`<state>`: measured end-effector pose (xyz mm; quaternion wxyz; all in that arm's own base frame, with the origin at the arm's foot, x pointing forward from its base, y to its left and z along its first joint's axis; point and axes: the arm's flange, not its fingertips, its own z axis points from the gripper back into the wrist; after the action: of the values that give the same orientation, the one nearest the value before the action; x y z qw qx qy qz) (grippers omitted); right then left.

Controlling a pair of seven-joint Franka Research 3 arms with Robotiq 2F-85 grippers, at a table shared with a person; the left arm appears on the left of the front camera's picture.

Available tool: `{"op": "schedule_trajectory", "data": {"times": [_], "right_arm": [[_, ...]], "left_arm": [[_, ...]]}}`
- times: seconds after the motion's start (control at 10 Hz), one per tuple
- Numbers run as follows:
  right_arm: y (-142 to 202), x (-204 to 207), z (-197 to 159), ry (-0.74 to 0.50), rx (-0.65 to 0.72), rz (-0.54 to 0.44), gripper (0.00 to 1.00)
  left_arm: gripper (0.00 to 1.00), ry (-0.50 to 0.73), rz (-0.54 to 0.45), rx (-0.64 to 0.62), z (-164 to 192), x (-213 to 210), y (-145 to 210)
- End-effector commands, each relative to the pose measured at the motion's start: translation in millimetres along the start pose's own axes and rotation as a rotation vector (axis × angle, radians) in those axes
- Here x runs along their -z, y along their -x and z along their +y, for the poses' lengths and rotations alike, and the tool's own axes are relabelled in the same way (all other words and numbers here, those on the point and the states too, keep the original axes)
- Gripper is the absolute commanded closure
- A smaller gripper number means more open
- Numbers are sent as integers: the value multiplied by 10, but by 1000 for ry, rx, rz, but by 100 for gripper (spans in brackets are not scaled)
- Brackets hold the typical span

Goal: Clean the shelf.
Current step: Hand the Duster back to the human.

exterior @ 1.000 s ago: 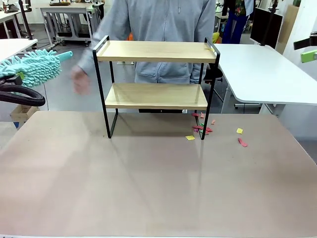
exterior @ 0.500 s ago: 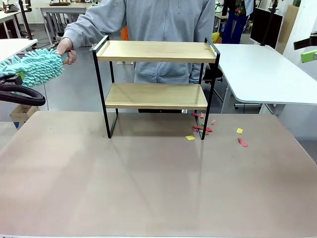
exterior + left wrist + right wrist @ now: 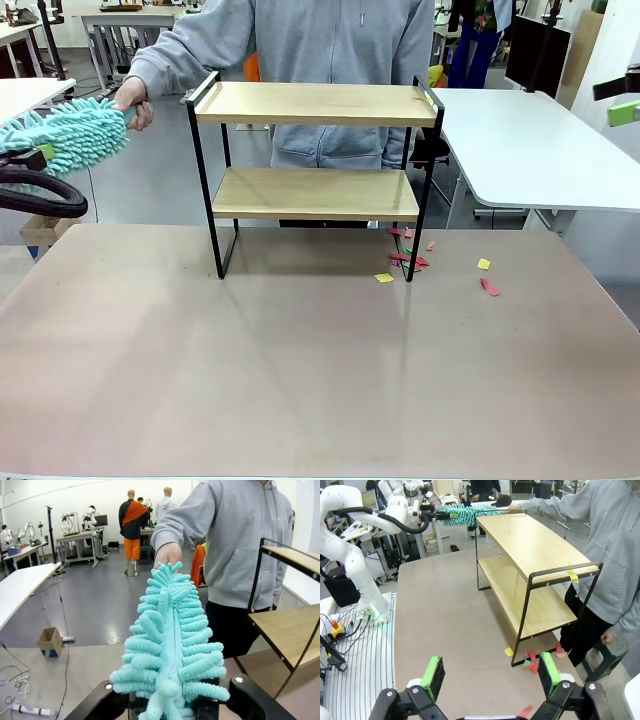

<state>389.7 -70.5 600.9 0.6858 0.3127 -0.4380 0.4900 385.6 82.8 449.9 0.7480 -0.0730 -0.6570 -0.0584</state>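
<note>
Person's hand now gripping my duster | left gripper jaws spread, right gripper wide, empty | shelf on brown table, paper scraps beside it

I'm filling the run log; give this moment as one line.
handover | left gripper open around fluffy turquoise microfibre duster | person's hand gripping handle | two-tier wooden shelf bare

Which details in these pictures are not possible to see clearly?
- Left pincer: in the left wrist view the teal duster covers the fingertips, so any contact stays unclear.
- Duster handle: the person's hand wraps it in the front view.
- Yellow scrap on the shelf rail: too small to identify.
</note>
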Motion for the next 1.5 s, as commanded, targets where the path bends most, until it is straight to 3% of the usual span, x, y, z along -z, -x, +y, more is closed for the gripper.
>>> {"op": "schedule_trajectory", "data": {"times": [0.0,0.4,0.8,1.0,1.1,1.2,1.4], "right_arm": [[-24,-12,-5,-1,-18,-19,0],[-24,-12,-5,-1,-18,-19,0],[-24,-12,-5,-1,-18,-19,0],[-24,-12,-5,-1,-18,-19,0],[-24,-12,-5,-1,-18,-19,0],[-24,-12,-5,-1,-18,-19,0],[-24,-12,-5,-1,-18,-19,0]], "left_arm": [[0,6,12,-43,63,-242,-279],[0,-11,-36,-202,134,-566,-980],[0,-32,-207,-533,767,-956,-1634],[0,-56,-270,-604,1073,-1174,-1708],[0,-50,-248,-593,1166,-1206,-1674],[0,-72,-258,-580,994,-1160,-1691],[0,-72,-258,-580,994,-1160,-1691]]}}
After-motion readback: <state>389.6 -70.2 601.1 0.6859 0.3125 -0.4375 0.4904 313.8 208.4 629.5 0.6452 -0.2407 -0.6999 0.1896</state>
